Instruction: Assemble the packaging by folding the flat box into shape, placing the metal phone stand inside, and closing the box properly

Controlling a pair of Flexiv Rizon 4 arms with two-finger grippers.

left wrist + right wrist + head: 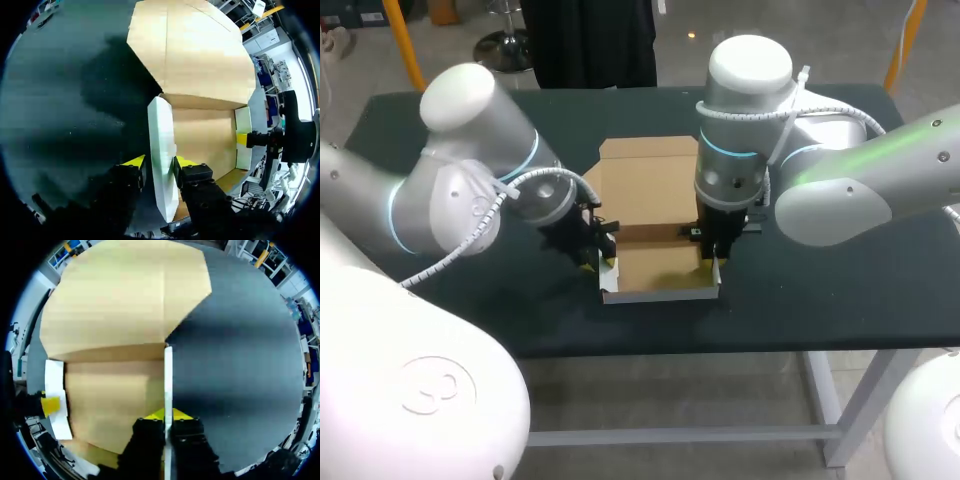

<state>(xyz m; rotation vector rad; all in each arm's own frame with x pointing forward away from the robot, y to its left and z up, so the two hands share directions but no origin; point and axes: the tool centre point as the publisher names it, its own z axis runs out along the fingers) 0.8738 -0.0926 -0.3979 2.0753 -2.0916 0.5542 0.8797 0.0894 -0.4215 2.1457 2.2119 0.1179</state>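
A brown cardboard box (655, 268) lies partly folded in the middle of the table, its lid flap (645, 180) flat toward the far side. My left gripper (595, 255) (159, 162) is closing on the raised, white-faced left side wall (161, 145), one yellow tip on either side. My right gripper (710, 262) (168, 415) is shut on the thin, upright right side wall (168, 375). Across the box floor (205, 140), each wrist view shows the other arm's yellow tip at the opposite wall. No metal phone stand shows in any view.
The dark table (820, 290) stretches bare on both sides of the box. Both arms' bulky elbows hang over the table's left and right thirds. The box's front wall (660, 295) stands near the table's front edge.
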